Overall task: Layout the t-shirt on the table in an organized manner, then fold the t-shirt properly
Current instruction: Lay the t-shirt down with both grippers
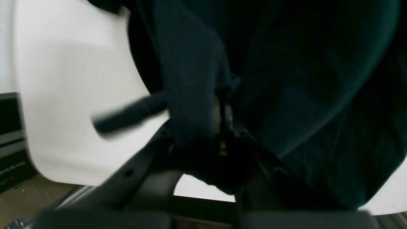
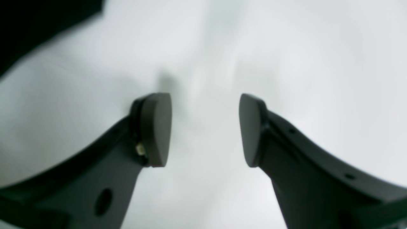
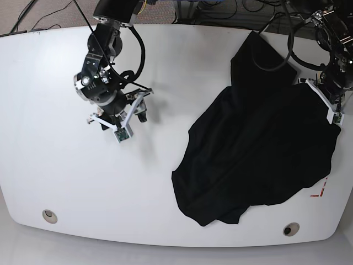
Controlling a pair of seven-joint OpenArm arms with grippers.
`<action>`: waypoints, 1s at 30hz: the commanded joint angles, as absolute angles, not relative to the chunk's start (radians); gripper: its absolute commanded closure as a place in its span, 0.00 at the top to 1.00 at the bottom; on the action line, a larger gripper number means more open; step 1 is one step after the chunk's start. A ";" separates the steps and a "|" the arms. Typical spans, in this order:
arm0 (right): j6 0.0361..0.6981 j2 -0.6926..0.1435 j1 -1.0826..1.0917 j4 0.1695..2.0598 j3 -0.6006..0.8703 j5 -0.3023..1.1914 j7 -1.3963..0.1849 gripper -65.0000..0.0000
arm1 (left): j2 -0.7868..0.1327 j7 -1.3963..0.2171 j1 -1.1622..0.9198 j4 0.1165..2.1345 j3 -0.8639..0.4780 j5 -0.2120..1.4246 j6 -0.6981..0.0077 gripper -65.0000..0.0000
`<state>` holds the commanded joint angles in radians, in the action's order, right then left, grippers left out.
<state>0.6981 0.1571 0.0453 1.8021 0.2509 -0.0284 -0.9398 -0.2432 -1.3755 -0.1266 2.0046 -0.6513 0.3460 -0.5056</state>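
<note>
The black t-shirt [image 3: 259, 149] lies rumpled on the right half of the white table [image 3: 55, 182], one part stretched toward the far edge. My left gripper [image 3: 333, 113] is at the shirt's right edge. In the left wrist view this gripper [image 1: 222, 127] is shut on a bunched fold of the t-shirt [image 1: 302, 79], with the table [image 1: 79, 63] showing beside it. My right gripper [image 3: 129, 118] hovers over bare table on the left, well apart from the shirt. Its two fingers stand wide open [image 2: 205, 130] with nothing between them, above the table [image 2: 286, 63].
Two round grommet holes [image 3: 49, 215] [image 3: 290, 228] sit near the front edge. A red tape mark [image 3: 319, 190] lies just right of the shirt's lower part. The table's curved edge and the floor [image 1: 28, 197] show in the left wrist view. Black cables [image 3: 138, 49] hang along the arms.
</note>
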 joint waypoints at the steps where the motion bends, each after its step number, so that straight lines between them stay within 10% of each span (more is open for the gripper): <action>1: 0.698 0.157 0.058 1.774 0.246 -0.028 -0.940 0.52 | -0.246 -1.376 -0.127 2.005 -0.659 0.346 -0.506 0.00; 30: 0.698 0.157 0.108 1.185 0.059 0.481 -0.763 0.52 | -0.222 -1.376 -0.147 2.005 -0.665 0.348 -0.507 0.00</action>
<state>0.6981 0.1571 0.1082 1.1853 0.0591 0.4810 -0.7633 -0.2217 -1.3755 -0.1465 2.0046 -0.6651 0.3475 -0.5071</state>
